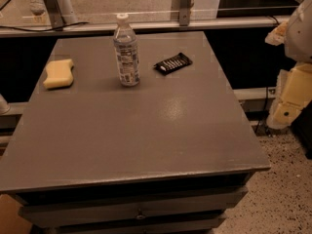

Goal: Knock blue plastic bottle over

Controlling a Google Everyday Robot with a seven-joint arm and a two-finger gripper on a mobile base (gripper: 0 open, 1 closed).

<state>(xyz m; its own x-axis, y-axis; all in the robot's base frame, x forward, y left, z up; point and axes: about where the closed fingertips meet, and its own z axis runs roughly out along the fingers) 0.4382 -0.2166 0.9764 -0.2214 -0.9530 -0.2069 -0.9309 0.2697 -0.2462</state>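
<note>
Well back on the grey counter (146,130), in the single camera view, the blue plastic bottle (126,52) stands upright, a little left of the middle and near the far edge. Its body is clear with a faint bluish tint, narrowing at the shoulder to a white screw cap. A pale printed label wraps around the lower half, and the base sits flat on the counter, touching nothing else.

Left of the bottle, near the counter's left edge and well apart from it, lies a yellow sponge (59,73), flat. To the bottle's right lies a flat black wrapped bar (172,63), turned at a slant, near the bottle but not touching it. The bar sits between the bottle and the counter's right edge.

The robot's arm (301,33) shows at the right border of the view, off the counter and beyond its right edge. Its cream-coloured hand (284,112) hangs downward there, beside the counter and above the speckled floor (282,199), well apart from the bottle. The hand is open, and it grasps nothing that can be seen.

Below the counter top, drawer fronts (136,211) face the camera. Behind the counter a pale rail (146,26) runs across the view.
</note>
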